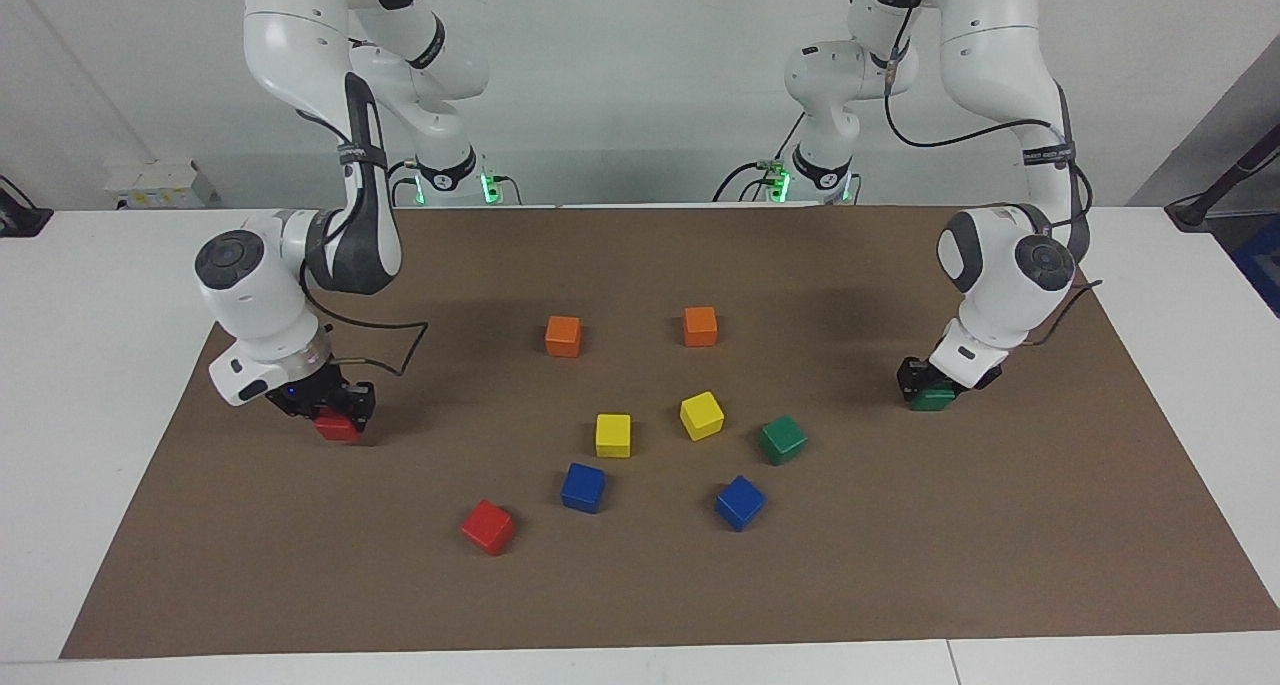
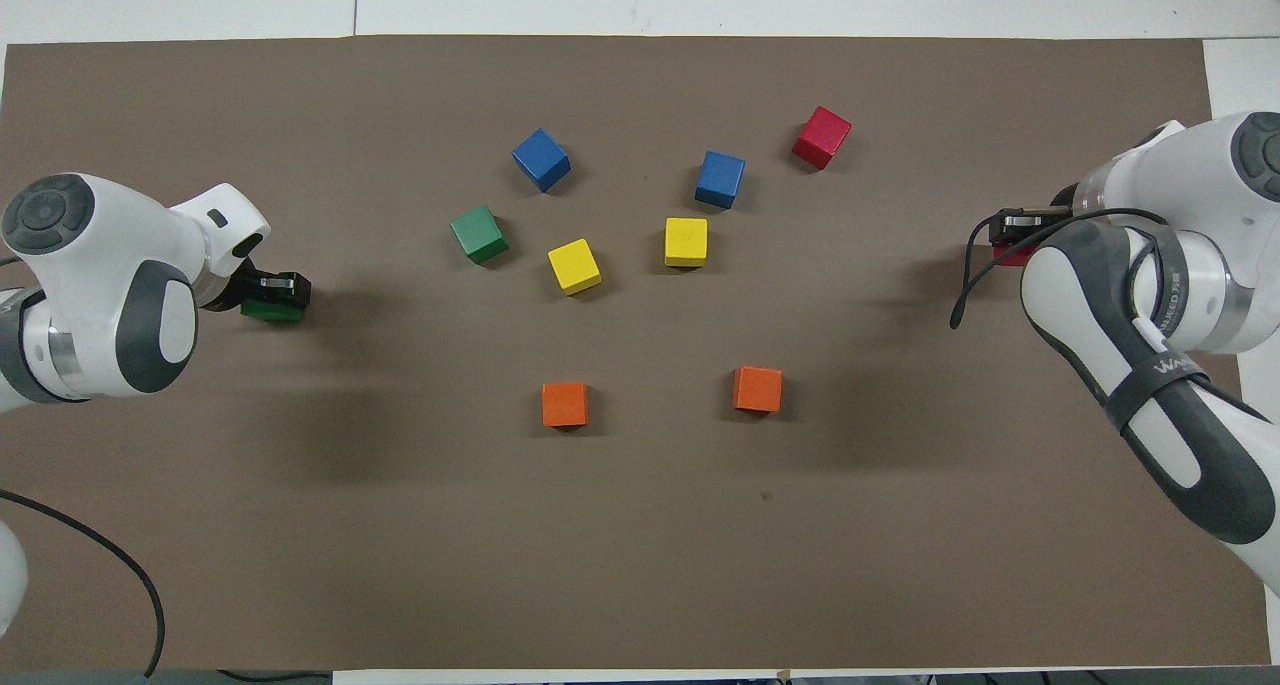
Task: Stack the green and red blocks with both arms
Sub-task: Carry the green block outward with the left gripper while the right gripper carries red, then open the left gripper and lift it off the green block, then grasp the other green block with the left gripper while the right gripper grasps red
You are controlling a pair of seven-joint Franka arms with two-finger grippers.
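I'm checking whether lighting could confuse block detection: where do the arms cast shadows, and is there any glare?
Facing view: soft shadows on the brown mat beside both grippers, blocks glare-free. Overhead view: broad diffuse arm shadows near the orange cubes, each cube edged by a small shadow, no blur.

Two white, glossy jointed arms built of rounded segments. Left arm (image 1: pixel 1010 265) and right arm (image 1: pixel 270 295) each carry dark grey bands at the joints and a round dark grey cap with concentric rings on the wrist housing. A thin black cable runs along each forearm, hanging in a loose loop near the wrist and strapped down by a dark band with pale lettering. Small round screw holes dot the upper links. Green indicator lights glow at both bases. Each arm ends in a small black gripper.
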